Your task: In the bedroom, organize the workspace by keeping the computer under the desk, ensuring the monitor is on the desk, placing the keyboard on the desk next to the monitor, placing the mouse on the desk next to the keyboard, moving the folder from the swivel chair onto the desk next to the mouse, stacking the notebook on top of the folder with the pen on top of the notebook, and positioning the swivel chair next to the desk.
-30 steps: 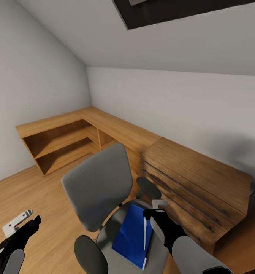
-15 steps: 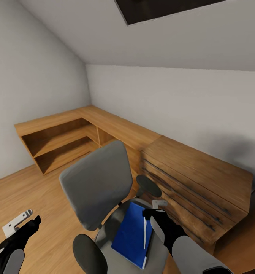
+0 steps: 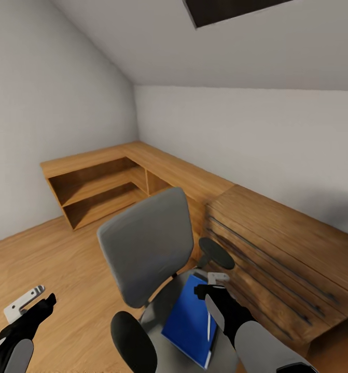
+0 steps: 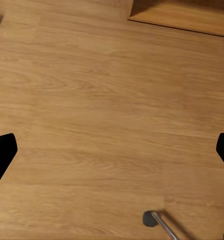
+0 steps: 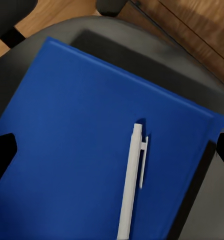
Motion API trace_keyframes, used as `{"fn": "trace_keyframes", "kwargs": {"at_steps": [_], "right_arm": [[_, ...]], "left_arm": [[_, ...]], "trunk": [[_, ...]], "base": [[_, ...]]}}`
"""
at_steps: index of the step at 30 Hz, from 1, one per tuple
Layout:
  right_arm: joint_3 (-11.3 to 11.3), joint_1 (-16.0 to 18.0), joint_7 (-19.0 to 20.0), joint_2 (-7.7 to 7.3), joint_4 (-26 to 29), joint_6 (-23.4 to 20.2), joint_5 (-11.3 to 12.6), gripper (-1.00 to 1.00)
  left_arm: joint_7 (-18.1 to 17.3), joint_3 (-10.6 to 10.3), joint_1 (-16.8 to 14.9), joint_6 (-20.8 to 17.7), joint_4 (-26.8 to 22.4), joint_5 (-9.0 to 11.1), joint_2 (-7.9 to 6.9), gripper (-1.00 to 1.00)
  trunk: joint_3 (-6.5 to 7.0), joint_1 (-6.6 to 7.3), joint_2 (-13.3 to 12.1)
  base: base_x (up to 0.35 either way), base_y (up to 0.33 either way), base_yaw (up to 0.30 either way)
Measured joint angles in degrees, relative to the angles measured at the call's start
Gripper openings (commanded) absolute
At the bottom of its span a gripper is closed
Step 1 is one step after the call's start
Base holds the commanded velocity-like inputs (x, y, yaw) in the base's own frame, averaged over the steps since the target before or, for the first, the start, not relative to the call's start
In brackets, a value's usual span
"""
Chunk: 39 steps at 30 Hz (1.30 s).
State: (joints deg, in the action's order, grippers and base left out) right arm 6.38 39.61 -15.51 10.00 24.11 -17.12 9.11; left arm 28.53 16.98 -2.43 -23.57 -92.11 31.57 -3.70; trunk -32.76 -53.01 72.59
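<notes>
The grey swivel chair [image 3: 148, 243] stands in front of me, with its backrest toward the left. On its seat lies a flat blue book [image 5: 86, 145], with a white pen [image 5: 131, 185] resting on it. I cannot tell whether it is the notebook or the folder. A dark flat layer [image 5: 204, 170] shows under its edge. My right gripper [image 3: 207, 291] hovers open just above the blue cover [image 3: 186, 324], its fingertips [image 5: 1, 155] wide apart and touching nothing. My left gripper [image 3: 31, 310] hangs open low at the left, over bare floor [image 4: 112, 100].
A wooden chest of drawers [image 3: 277, 248] stands close behind the chair on the right. A low wooden shelf unit [image 3: 101, 181] runs along both walls into the corner. One caster [image 4: 151, 219] of the chair's base shows under my left gripper. Open wood floor [image 3: 49, 259] lies at the left.
The whole picture has slid to the right, so the camera has moved. Both arms keep their pose, and the chair's load now lies slightly more under my right gripper.
</notes>
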Motion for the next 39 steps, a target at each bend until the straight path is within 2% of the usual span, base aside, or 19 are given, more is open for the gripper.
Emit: {"fn": "trace_keyframes", "kwargs": {"at_steps": [34,39], "right_arm": [[-0.5,0.0,0.0,0.00,-0.1,-0.4,-0.2,1.00],[-0.5,0.0,0.1,0.00,0.0,-0.4,-0.2,1.00]], "left_arm": [[0.0,0.0,0.0,0.0,0.0,0.0,0.03,1.00],[0.0,0.1,0.0,0.0,0.0,0.0,0.03,1.00]], "trunk": [[-6.12,-7.47,13.6],[-6.13,-7.48,13.7]], "base": [[0.000,0.000,0.008],[0.000,0.000,0.000]]}}
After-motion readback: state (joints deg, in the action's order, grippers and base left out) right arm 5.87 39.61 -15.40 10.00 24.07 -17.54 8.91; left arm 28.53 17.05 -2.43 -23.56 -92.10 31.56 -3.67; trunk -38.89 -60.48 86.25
